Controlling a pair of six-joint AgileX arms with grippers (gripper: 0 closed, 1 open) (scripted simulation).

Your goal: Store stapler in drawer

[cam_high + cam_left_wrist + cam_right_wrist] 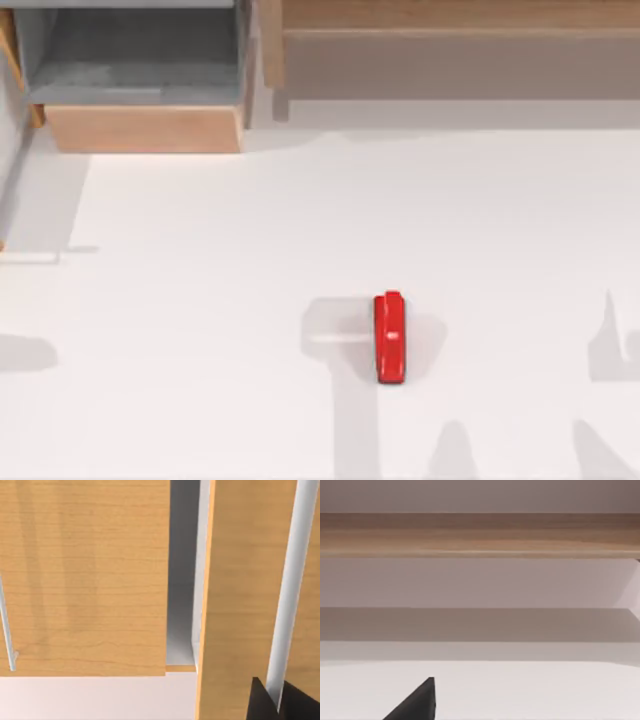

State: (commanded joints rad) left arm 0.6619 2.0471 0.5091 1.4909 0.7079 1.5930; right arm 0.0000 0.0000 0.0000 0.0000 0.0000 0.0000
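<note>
Stapler (390, 337): left flat on the bench (200, 300), held by no jaws, well apart from the drawer.
Drawer (140, 70): already pulled open.
Jaws: state cannot be told.
Remaining: grasping, carrying, placing.

This is looking like a rendered office or desk setting rather than a real room. A plain white tabletop (200, 300) is spreading flat and unmarked, with only soft shadows lying on it. Along its far edge, light wood furniture is standing: an open drawer (145, 128) with a grey inside and a tan front at the left, and a long wooden shelf unit (450, 45) beside it. A red stapler (390, 338) is lying on the tabletop.
</note>
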